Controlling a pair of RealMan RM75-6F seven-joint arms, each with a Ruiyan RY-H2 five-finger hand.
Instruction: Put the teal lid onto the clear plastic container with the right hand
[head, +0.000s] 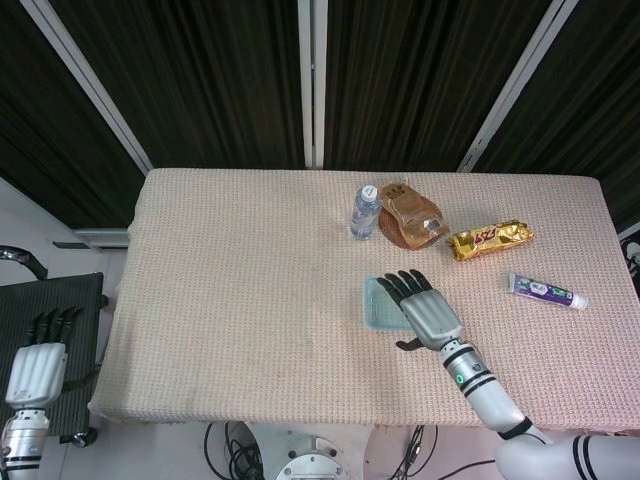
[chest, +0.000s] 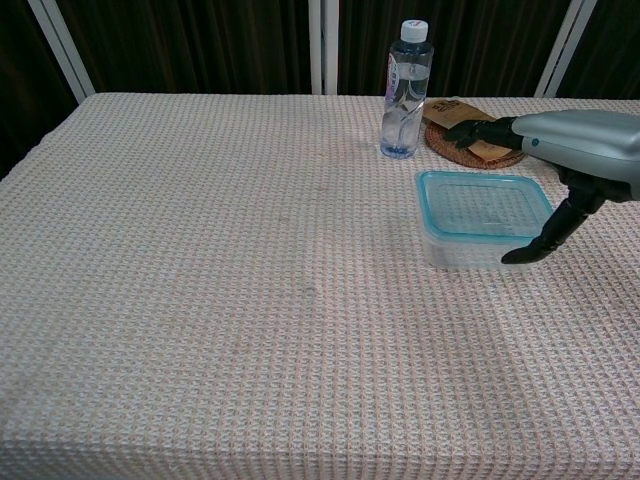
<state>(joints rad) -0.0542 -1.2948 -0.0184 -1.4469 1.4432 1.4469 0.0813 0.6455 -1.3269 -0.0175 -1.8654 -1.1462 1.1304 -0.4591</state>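
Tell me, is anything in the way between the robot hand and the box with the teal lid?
No. The right robot hand hovers open just above the container, whose teal lid already sits on top. The water bottle stands behind it, off to the side.

High head view, low chest view; shared table (head: 250, 300).

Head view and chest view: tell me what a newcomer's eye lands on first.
The right hand stands out first, its fingers spread above the container with its teal lid on, at the table's right of centre. Behind it stand a water bottle and a brown pouch, with a gold snack pack and a tube further right.
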